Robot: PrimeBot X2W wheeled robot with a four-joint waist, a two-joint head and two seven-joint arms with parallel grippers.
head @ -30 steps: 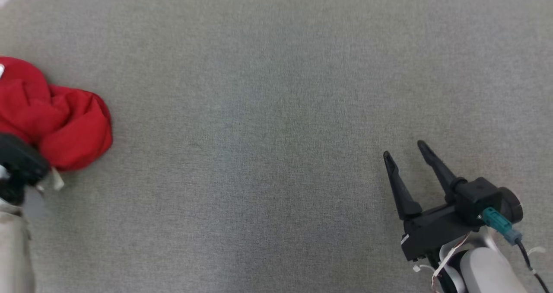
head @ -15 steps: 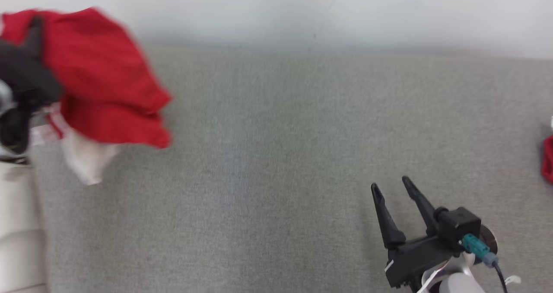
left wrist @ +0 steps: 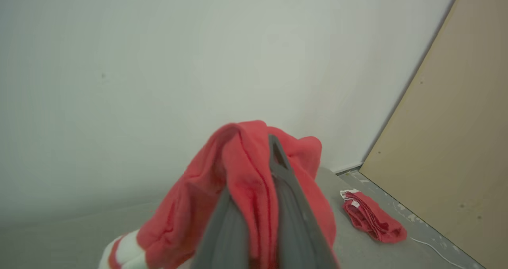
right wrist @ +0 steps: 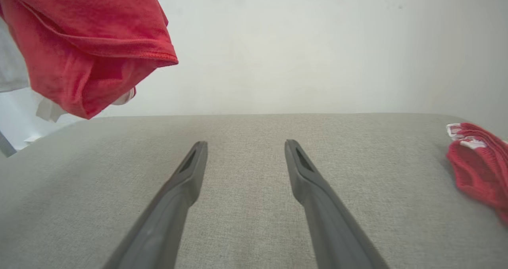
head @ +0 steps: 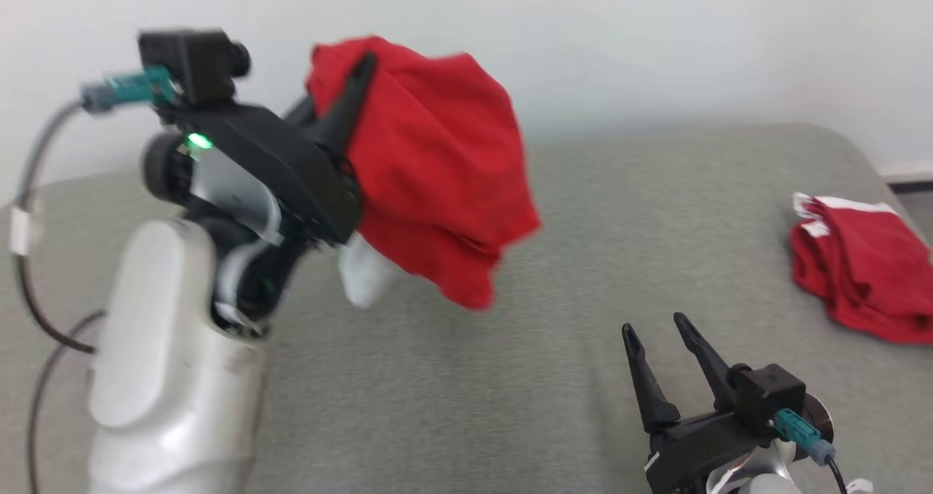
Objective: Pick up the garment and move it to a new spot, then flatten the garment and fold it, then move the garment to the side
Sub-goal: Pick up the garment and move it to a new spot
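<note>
**Upper left of the head view:** the pale left forearm (head: 168, 348) is raised, and the left gripper (head: 357, 79) is clenched on the garment (head: 437, 159), a bunched red jersey. The jersey is held in the air above the grey fabric-covered surface (head: 466, 406) and is seen against the white wall (head: 656, 35). A white panel (head: 361, 275) is seen hanging at its lower left.

**Lower right:** the right gripper (head: 654, 326) is held over the surface, its fingers spread and empty.

**Far right:** a second red-and-white garment (head: 860, 268) is laid folded on the surface.
</note>
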